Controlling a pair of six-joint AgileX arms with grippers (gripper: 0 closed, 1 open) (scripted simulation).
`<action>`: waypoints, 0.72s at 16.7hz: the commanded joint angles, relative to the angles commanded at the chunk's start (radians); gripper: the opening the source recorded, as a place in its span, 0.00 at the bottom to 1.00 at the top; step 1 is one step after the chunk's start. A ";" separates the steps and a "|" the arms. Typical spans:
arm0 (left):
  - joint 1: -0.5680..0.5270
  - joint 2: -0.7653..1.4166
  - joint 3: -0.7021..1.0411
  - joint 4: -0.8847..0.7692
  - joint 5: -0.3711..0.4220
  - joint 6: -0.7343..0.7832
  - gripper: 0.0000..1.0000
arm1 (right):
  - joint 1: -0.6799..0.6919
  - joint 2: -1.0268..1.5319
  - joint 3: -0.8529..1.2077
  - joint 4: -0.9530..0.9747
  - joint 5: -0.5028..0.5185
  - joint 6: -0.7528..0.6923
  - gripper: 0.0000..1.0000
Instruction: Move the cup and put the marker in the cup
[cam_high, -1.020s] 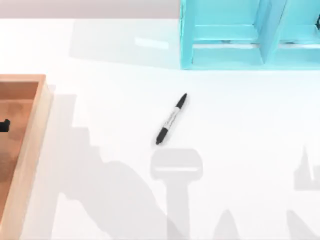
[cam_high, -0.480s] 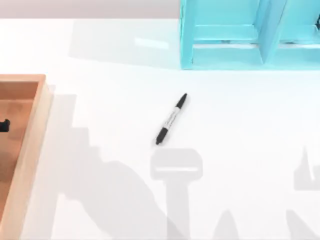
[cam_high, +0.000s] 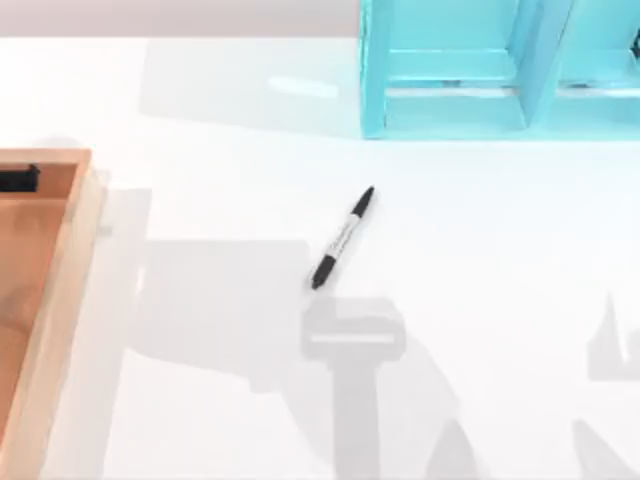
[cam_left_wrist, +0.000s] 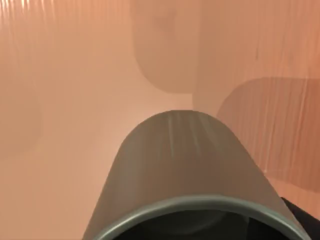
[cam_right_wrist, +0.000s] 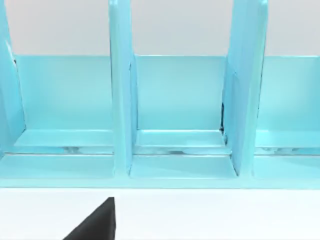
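1. The broad white surface (cam_high: 480, 300) takes up most of the top view; its middle and right stretch are open, crossed only by grey shadows of the arms.
2. A pale turquoise shelf-like organiser with upright dividers (cam_high: 450, 70) stands at the far edge, right of centre. The right wrist view faces its compartments (cam_right_wrist: 175, 100) square on, with a strip of white surface in front of them.
3. A shallow light-brown wooden tray with a raised rim (cam_high: 70, 260) lies against the left edge of the top view. There is free room between its right rim and the marker.
4. The small dark olive-grey matte cylindrical cup (cam_left_wrist: 185, 170) looms close in the left wrist view, its rim towards the camera, over the tray's wooden floor (cam_left_wrist: 65, 100). It looks held by the left gripper, though I cannot tell how the fingers stand, since none are clearly seen.
5. The slim black marker pen with a pale labelled middle band (cam_high: 343, 238) lies flat near the surface's centre, slanted, well apart from tray and organiser, with nothing touching it.
6. A small black part at the tray's far left corner (cam_high: 18, 179), probably the left gripper, sits farther back than half a second ago; the left arm's shadow has spread wider across the surface. The marker has not moved.
7. A black wedge (cam_right_wrist: 95, 222) at the near edge of the right wrist view may belong to the right gripper; I cannot tell its fingers' state.
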 joint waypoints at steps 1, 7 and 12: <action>-0.037 -0.004 0.038 -0.045 0.002 -0.035 0.00 | 0.000 0.000 0.000 0.000 0.000 0.000 1.00; -0.266 -0.015 0.237 -0.307 0.013 -0.246 0.00 | 0.000 0.000 0.000 0.000 0.000 0.000 1.00; -0.353 -0.018 0.303 -0.394 0.016 -0.321 0.00 | 0.000 0.000 0.000 0.000 0.000 0.000 1.00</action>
